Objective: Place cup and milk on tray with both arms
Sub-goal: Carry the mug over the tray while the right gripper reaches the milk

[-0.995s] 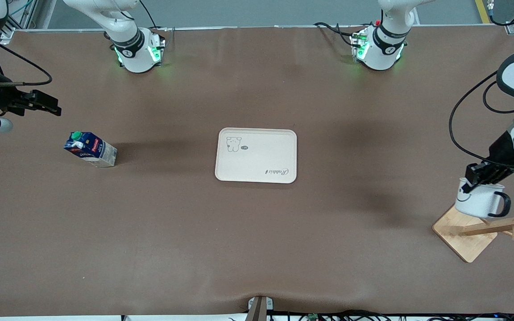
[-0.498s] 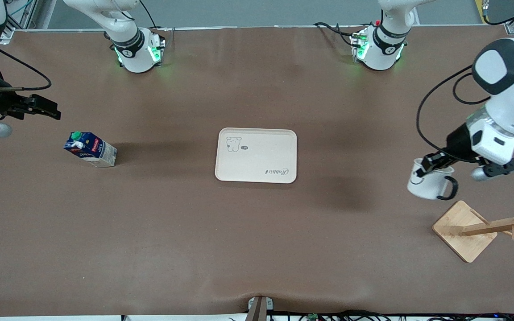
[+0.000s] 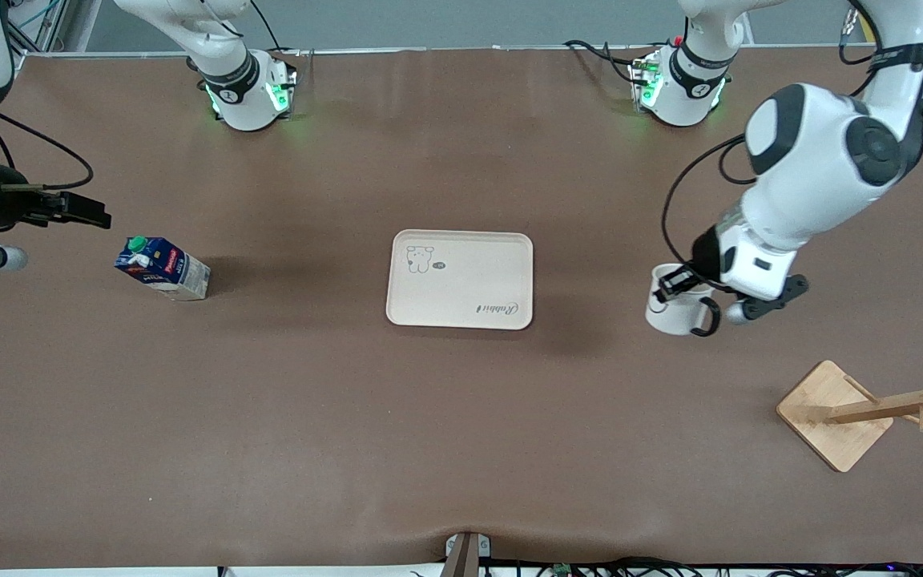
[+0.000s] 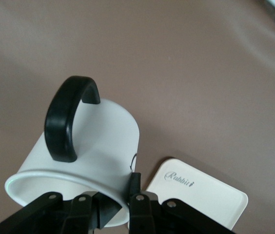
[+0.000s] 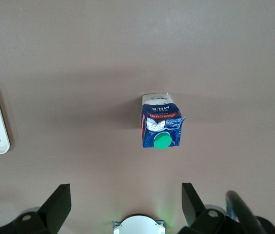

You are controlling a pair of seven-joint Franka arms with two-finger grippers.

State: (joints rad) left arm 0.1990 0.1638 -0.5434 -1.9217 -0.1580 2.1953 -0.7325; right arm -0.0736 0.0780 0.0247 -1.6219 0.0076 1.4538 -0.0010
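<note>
My left gripper is shut on the rim of the cup, one finger inside and one outside. It holds the white cup with its black handle above the table, between the tray and the wooden rack. A corner of the tray shows in the left wrist view. The milk stands on the table toward the right arm's end. My right gripper is open and empty, up in the air close to the milk, which shows in the right wrist view ahead of the fingers.
A wooden rack with a square base and pegs stands toward the left arm's end, nearer to the front camera than the cup. The right arm's base shows between the right gripper's fingers.
My left gripper has carried the cup from over the wooden rack toward the tray. My right gripper has shifted only slightly beside the milk.
</note>
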